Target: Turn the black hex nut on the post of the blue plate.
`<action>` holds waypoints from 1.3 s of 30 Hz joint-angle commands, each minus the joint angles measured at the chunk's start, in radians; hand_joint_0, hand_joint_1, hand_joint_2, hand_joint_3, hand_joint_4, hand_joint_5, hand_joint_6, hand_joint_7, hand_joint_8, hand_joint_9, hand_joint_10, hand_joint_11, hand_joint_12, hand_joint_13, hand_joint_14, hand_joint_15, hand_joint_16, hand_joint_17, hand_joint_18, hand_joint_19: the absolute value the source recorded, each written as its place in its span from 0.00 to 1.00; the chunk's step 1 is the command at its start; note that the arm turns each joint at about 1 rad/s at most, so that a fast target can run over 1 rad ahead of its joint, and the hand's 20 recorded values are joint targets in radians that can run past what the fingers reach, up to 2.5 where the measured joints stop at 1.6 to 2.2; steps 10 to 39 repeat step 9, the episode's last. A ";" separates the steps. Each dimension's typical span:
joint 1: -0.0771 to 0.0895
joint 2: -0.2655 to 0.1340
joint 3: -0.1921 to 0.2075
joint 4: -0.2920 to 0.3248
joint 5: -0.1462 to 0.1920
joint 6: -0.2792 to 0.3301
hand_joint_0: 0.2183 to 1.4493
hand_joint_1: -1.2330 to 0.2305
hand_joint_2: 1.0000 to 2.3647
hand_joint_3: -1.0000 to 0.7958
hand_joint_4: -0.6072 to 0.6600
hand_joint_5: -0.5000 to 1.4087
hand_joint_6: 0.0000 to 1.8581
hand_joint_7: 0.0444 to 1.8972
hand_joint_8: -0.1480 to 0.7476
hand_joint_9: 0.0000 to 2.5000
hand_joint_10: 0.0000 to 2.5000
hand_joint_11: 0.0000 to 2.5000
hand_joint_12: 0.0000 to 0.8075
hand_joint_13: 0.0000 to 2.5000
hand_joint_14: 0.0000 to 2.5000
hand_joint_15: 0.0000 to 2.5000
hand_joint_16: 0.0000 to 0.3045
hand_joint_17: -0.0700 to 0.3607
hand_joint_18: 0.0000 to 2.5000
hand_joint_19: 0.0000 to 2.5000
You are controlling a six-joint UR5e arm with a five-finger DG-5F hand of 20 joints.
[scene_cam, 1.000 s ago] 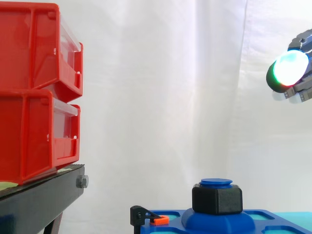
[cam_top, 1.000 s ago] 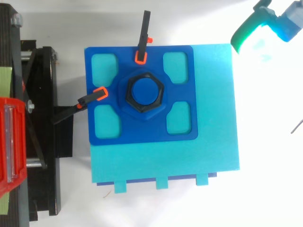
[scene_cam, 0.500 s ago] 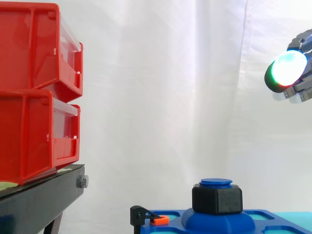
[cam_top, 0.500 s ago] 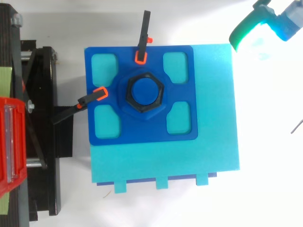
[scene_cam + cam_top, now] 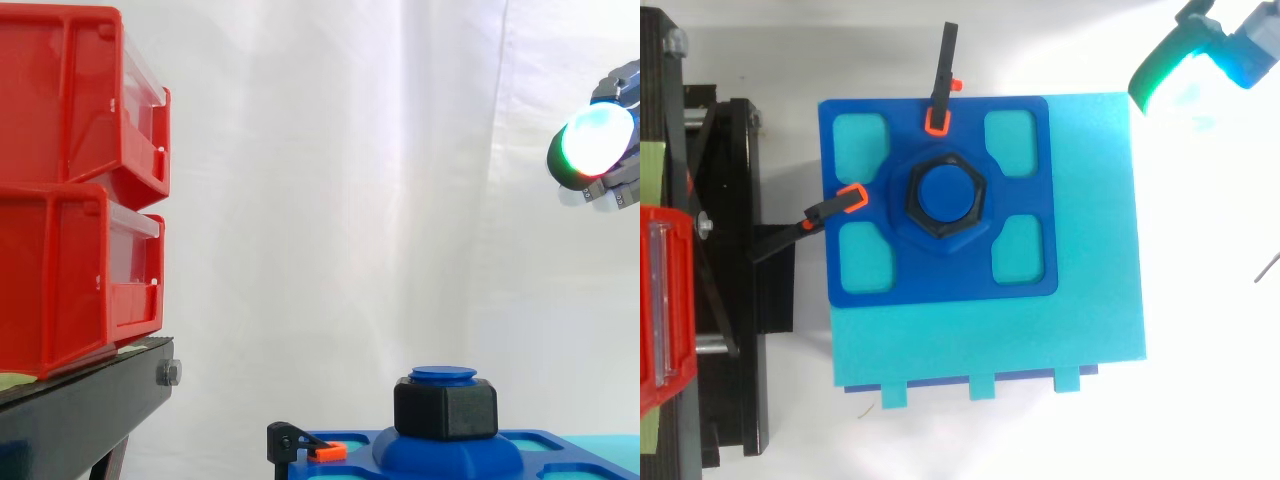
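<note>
1. Count: 1 black six-sided nut (image 5: pixel 944 203) sits around 1 round blue post (image 5: pixel 945 193), at the middle of 1 square blue plate (image 5: pixel 940 275).
2. The plate has 4 rounded cut-outs, and turquoise shows through each.
3. 2 black clamps with orange tips grip the plate: 1 at its top edge (image 5: pixel 940 85) and 1 at its left edge (image 5: pixel 818 212).
4. The plate lies on the upper left part of 1 flat turquoise block (image 5: pixel 1090 250).
5. 2 red plastic bins (image 5: pixel 70 190) are stacked on 1 black stand (image 5: pixel 80 415) at the left of the side view.
6. The robot hand (image 5: pixel 596 140) hangs at the upper right of the side view, glowing green and white. It is high above the nut and well off to its right, touching nothing.
7. In the top view the hand (image 5: pixel 1200 45) sits at the upper right corner of the frame, just past the turquoise block's upper right corner.
8. I cannot tell whether the hand is spread or closed.
9. Room: bare white curtain (image 5: pixel 330 200) fills the space between hand and nut. The nut's top, right and lower sides are unobstructed, and both clamps keep to the plate's upper and left edges.
</note>
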 commanded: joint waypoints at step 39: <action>0.000 0.000 0.000 0.000 0.000 0.000 0.17 0.54 0.00 0.28 0.57 0.13 0.27 0.35 0.33 0.00 0.00 0.00 0.42 0.00 0.00 0.00 0.19 0.46 0.00 0.01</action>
